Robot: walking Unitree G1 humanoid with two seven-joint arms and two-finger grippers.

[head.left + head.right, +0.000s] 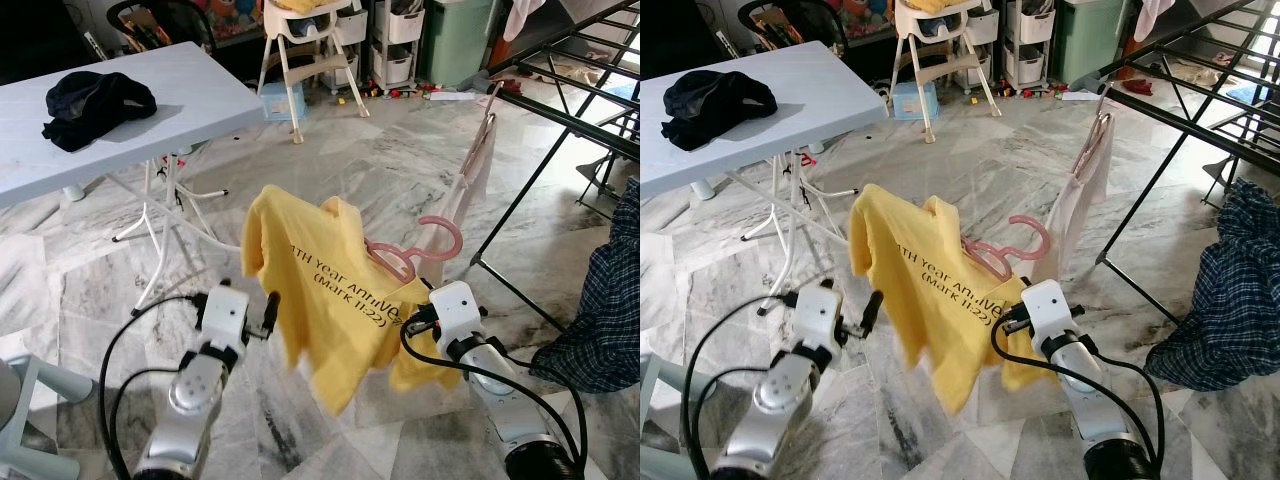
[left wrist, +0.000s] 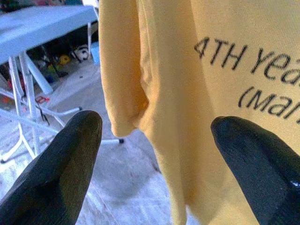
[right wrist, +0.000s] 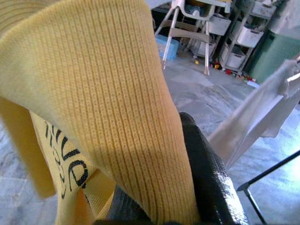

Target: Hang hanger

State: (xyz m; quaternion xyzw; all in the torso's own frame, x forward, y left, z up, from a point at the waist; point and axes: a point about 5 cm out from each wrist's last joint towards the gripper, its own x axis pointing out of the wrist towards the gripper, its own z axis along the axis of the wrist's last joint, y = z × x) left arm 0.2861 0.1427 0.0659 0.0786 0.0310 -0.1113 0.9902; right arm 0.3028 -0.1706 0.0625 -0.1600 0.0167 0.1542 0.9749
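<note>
A yellow T-shirt (image 1: 320, 290) with black lettering hangs on a pink hanger (image 1: 432, 243), whose hook sticks up to the right of the collar. My right gripper (image 1: 410, 318) is shut on the shirt's fabric at its right shoulder and holds it up in the air. In the right wrist view the yellow knit (image 3: 93, 93) drapes over a black finger (image 3: 206, 183). My left gripper (image 1: 270, 312) is open just left of the shirt. Its fingers (image 2: 61, 173) stand wide apart with the shirt (image 2: 197, 93) hanging close in front of them.
A black drying rack (image 1: 560, 110) stands at the right with a white garment (image 1: 478, 170) on its near rail and a plaid shirt (image 1: 610, 300) lower right. A light-blue folding table (image 1: 170, 110) at the left carries a black garment (image 1: 95, 100). A high chair (image 1: 300, 40) stands behind.
</note>
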